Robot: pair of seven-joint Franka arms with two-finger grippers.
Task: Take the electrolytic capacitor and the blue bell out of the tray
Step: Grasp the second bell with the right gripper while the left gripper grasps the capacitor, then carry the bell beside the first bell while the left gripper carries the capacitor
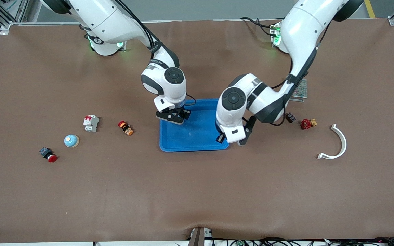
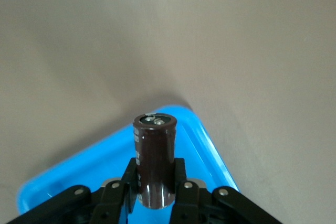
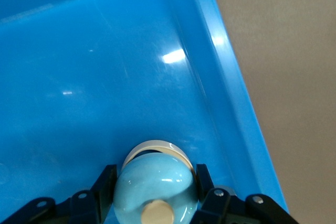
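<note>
the tray (image 1: 197, 141) sits mid-table between the two arms. the right gripper (image 1: 174, 116) holds a bell (image 3: 155, 187) over the tray; the left gripper (image 1: 229, 139) holds a capacitor (image 2: 155, 158) over the tray's corner toward the left arm's end. a second bell (image 1: 71, 140) lies toward the right arm's end.

front: high, facing robots, whole table; wrists: close, looking down; shared: blue tray (image 1: 197, 136)
</note>
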